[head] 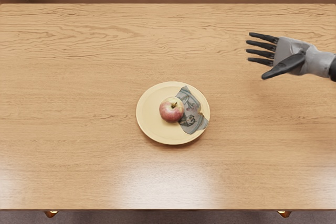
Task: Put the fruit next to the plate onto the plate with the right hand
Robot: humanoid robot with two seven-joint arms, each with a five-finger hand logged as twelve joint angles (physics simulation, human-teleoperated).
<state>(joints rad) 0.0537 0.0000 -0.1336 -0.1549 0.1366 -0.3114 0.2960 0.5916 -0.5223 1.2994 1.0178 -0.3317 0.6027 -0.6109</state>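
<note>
- Head view: the round red-and-yellow apple (171,109) rests on the pale yellow round plate (148,125), near its centre, beside a grey patterned patch (193,113).
- The grey five-finger right hand (281,55) hovers well apart at upper right, fingers spread, holding nothing.
- Judgement: placement appears complete, and the hand's distance avoids disturbing the fruit.
- Left hand: not visible.

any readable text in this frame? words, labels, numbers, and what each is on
None readable.
The plate has a grey patterned patch beside the apple: too blurred to tell whether it holds letters.
The apple, the table and the right hand show no markings.
</note>
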